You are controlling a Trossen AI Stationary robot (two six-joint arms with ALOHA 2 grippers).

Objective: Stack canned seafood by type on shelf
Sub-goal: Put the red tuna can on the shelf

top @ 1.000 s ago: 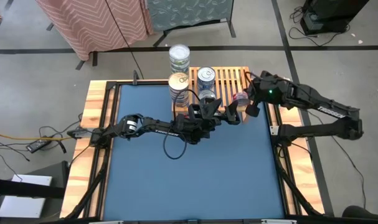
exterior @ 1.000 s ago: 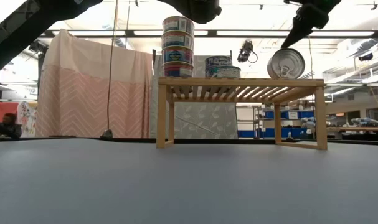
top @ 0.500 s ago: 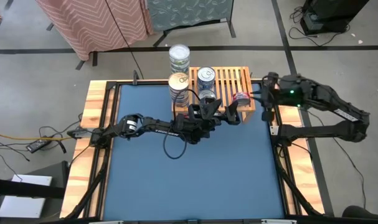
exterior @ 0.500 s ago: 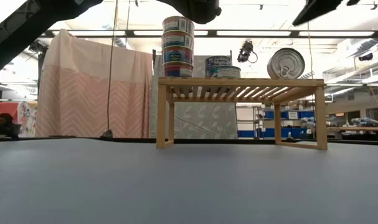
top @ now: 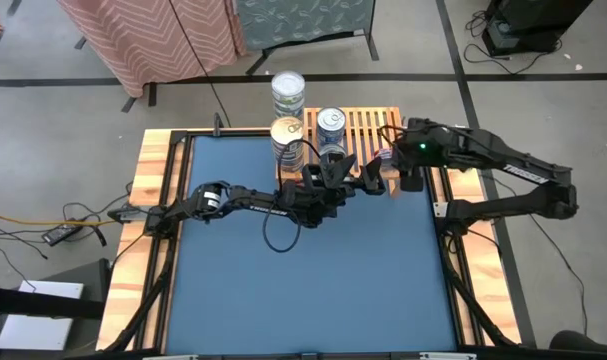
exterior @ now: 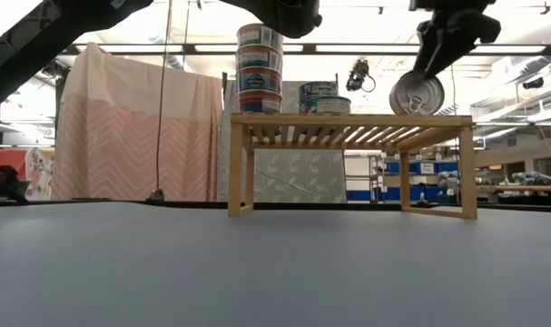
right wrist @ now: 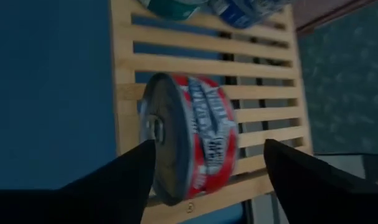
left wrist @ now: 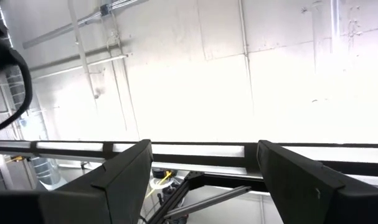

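Over the shelf (right wrist: pixel 176 59), my right tool (right wrist: pixel 204 180) straddles the on-edge red can (right wrist: pixel 192 143), open, gripping nothing, to right it.

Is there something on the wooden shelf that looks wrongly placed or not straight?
Yes. The red-labelled can stands on its edge near the right end of the shelf, with its silver lid facing sideways, while the other cans lie flat in stacks. The open right gripper is around it.

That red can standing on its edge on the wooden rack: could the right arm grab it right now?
Probably yes: the right gripper hangs open over the red can, a finger on either side, nothing between.
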